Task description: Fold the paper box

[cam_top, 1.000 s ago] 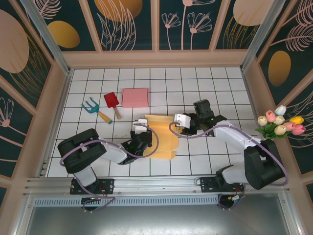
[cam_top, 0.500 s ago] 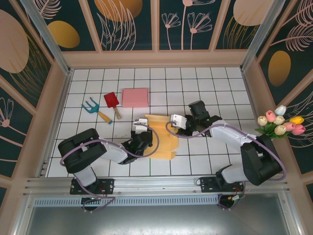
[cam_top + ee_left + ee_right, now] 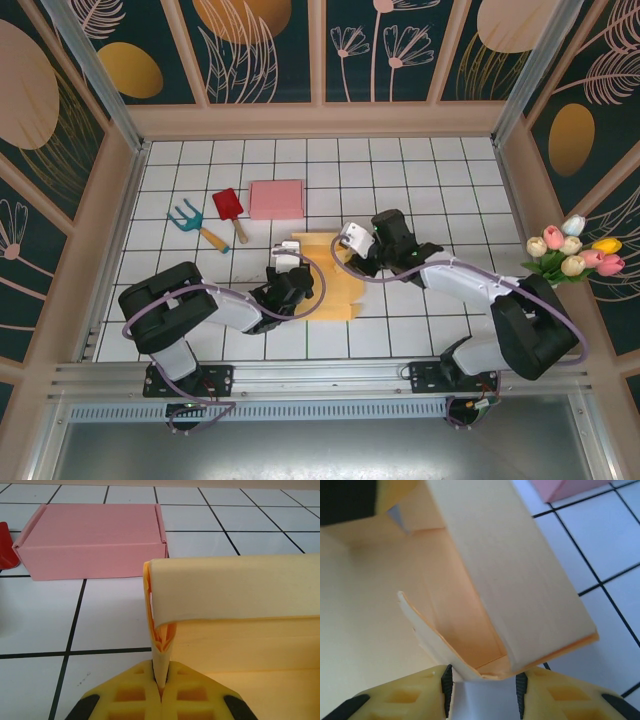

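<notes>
Nearest, the left gripper (image 3: 161, 687) is clamped tight on an upright flap at the left edge of the yellow paper box (image 3: 338, 290), mid-table. Just beyond, the right gripper (image 3: 482, 677) straddles a folded wall's end, jaws apart; whether they pinch it is unclear. Farther back lies a pink box (image 3: 92, 535).

A white tiled tabletop (image 3: 450, 170) is enclosed on three sides by dark panels (image 3: 260, 60) painted with leaves and flowers and framed in pale wood. A metal rail (image 3: 320, 375) is fixed along its near edge.
</notes>
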`<state>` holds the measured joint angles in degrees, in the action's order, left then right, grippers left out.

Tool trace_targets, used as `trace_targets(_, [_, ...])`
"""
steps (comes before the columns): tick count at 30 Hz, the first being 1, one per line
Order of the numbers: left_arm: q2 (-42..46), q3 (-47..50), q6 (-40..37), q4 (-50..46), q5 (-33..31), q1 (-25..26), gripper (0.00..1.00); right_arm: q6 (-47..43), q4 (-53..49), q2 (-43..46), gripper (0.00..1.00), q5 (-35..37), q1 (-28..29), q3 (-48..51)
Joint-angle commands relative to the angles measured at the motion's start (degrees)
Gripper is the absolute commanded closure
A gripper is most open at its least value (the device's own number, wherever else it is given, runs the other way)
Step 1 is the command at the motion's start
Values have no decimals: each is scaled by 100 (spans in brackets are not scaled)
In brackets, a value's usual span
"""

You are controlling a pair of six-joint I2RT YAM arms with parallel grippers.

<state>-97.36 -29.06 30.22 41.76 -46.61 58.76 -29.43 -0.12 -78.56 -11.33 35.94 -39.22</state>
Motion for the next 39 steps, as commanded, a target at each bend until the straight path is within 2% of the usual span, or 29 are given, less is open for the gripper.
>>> trace_targets(1, [93,-182,140,-22,352,57,100,1378,1277,148,59,509,211,329])
trace_targets(4, [164,-186,195,-71,439,58,100,2002,1813,103,59,916,253,588])
trace_targets(9, [260,-177,328,-211,538,65,100,2537,2821,-93,59,1570,446,1008])
trace_targets(12, [288,-208,396,-264,697,60,100,2843,3424,-393,64,1854,544,1145])
trace_targets(17, [355,-349,678,-657,595,57,100,2844,4300,-1019,69,2610,839,1298])
trace_targets(21, [455,-571,1254,-1422,202,63,100,3066,4470,-1561,76,3400,1041,1136])
trace_targets(24, [399,-881,2001,-2302,-168,58,100,3355,4386,-1840,79,4637,1240,1000])
trace_targets(27, [272,-1063,2504,-2777,-373,59,100,4192,3767,-1917,79,5824,1303,843])
trace_targets(29, [229,-1136,2640,-2875,-315,57,100,4533,3513,-1876,79,6057,1302,825])
trace_targets(33, [269,-1197,2689,-2921,-133,64,100,4720,2994,-1839,76,5894,1273,605])
trace_targets(34, [285,-1209,2671,-2920,-98,62,100,4589,3112,-1838,73,5575,1246,613])
trace_targets(37, [345,-1216,2587,-2840,114,61,100,3955,4264,-1808,67,3680,1105,968])
trace_targets(39, [374,-1210,2570,-2794,228,57,100,3935,4679,-1789,67,3019,1073,1160])
